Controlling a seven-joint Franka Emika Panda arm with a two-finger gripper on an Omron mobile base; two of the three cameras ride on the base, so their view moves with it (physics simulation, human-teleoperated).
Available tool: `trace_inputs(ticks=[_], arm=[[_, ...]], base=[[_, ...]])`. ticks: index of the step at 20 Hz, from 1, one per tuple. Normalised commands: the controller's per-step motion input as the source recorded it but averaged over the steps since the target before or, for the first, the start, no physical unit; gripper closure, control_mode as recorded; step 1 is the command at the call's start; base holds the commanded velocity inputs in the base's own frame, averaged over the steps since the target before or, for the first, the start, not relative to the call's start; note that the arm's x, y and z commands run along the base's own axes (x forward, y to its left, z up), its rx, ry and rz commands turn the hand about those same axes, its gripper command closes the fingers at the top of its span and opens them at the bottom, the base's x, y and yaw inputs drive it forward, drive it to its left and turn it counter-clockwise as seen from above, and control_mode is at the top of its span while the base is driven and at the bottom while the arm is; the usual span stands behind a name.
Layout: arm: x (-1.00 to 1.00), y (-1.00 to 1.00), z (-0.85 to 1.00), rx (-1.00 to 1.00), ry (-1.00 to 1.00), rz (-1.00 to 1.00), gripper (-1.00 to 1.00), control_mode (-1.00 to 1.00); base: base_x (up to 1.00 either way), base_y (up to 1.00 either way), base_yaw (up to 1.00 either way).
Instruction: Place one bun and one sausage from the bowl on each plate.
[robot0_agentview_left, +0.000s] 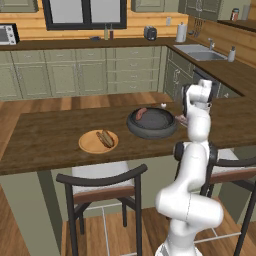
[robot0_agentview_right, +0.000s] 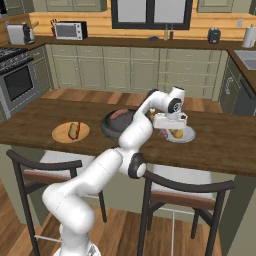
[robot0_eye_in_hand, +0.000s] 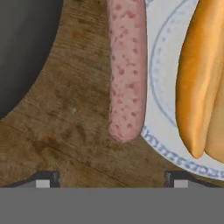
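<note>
My gripper (robot0_eye_in_hand: 111, 179) hovers low over the counter between the bowl and the right plate, its fingertips (robot0_eye_in_hand: 46, 179) wide apart and open with nothing between them. Just beyond them a pink sausage (robot0_eye_in_hand: 127, 70) lies along the left edge of a white, blue-rimmed plate (robot0_eye_in_hand: 164, 151), partly over its rim and partly on the wood. A bun (robot0_eye_in_hand: 199, 83) rests on that plate (robot0_agentview_right: 187, 137). The dark grey bowl (robot0_agentview_left: 152, 131) holds one more sausage (robot0_agentview_left: 141, 113). The left tan plate (robot0_agentview_left: 86, 145) carries a bun (robot0_agentview_left: 105, 138) with a sausage beside it.
The wooden counter (robot0_agentview_left: 45, 135) stretches left of the plates. Two dark chairs (robot0_agentview_left: 102, 187) stand at its near edge. My own arm hides the right plate in the left base view. Cabinets, a sink (robot0_agentview_left: 200, 51) and a stove (robot0_agentview_right: 15, 80) lie farther off.
</note>
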Motion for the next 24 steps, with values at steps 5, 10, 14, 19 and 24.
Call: trace_inputs(ticks=[5, 10, 14, 19, 24], arm=[[-0.48, 0.37, 0.40, -0.01, -0.20, 0.00, -1.00, -1.00], [0.13, 0.00, -0.44, -0.01, -0.10, -0.02, -1.00, -1.00], [0.41, -0.36, -0.53, -0.03, -0.10, -0.16, -1.00, -1.00], [0.02, -0.10, 0.06, -0.10, -0.50, -0.16, -1.00, -1.00], [0.33, 0.01, 0.34, -0.14, -0.19, -0.27, -1.00, -1.00]], base=[[0.00, 0.00, 0.00], [0.00, 0.00, 0.00], [0.00, 0.00, 0.00], [0.00, 0.00, 0.00], [0.00, 0.00, 0.00]])
